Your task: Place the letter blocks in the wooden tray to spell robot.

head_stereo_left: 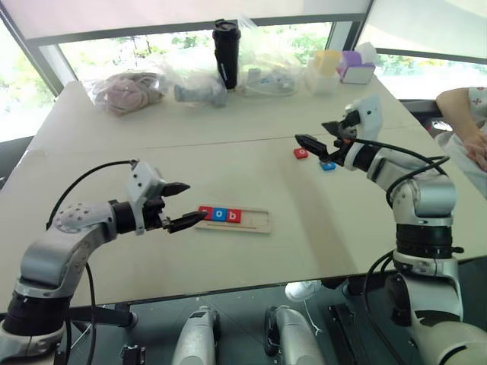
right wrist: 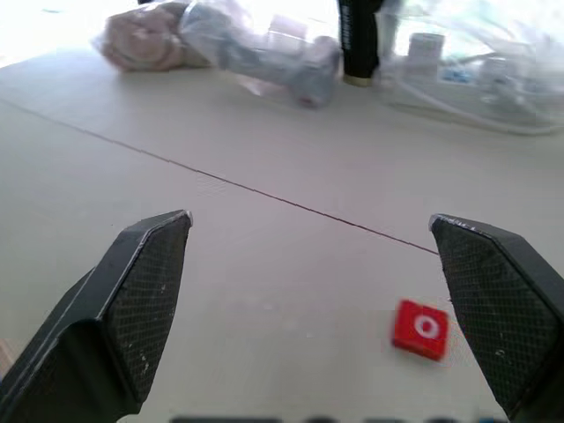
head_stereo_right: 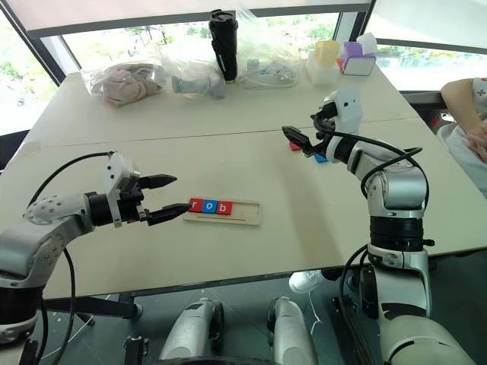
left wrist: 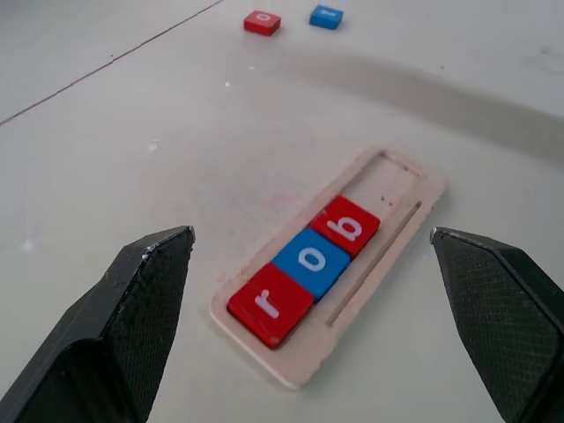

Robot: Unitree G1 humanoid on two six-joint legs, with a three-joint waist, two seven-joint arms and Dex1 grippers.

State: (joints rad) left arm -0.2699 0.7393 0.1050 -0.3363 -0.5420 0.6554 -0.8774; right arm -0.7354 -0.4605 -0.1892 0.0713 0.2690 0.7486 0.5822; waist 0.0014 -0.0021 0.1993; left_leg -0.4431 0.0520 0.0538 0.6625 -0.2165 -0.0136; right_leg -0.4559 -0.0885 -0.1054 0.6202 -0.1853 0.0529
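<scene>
Pale beige table (head_stereo_left: 251,251) w/ a thin seam line across, big bright windows behind. At top of frame: clear plastic bags (head_stereo_left: 125,91), a black tumbler (head_stereo_left: 226,53), small boxes (head_stereo_left: 356,68). Wooden tray (head_stereo_left: 255,222) sits centre, holding red r, blue o, red b (left wrist: 350,227) at its left end. Red o tile (head_stereo_left: 301,153) and a blue tile (head_stereo_left: 328,165) lie loose at centre-right. Left gripper (head_stereo_left: 185,204) is open, empty, beside the tray. Right gripper (head_stereo_left: 318,135) is open, empty, above the loose tiles.

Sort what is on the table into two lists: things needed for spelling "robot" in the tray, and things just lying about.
Needed: wooden tray holding tiles r, o, b; loose red o tile; loose blue tile.

Lying about: black tumbler; clear plastic bags; yellow and purple containers.
</scene>
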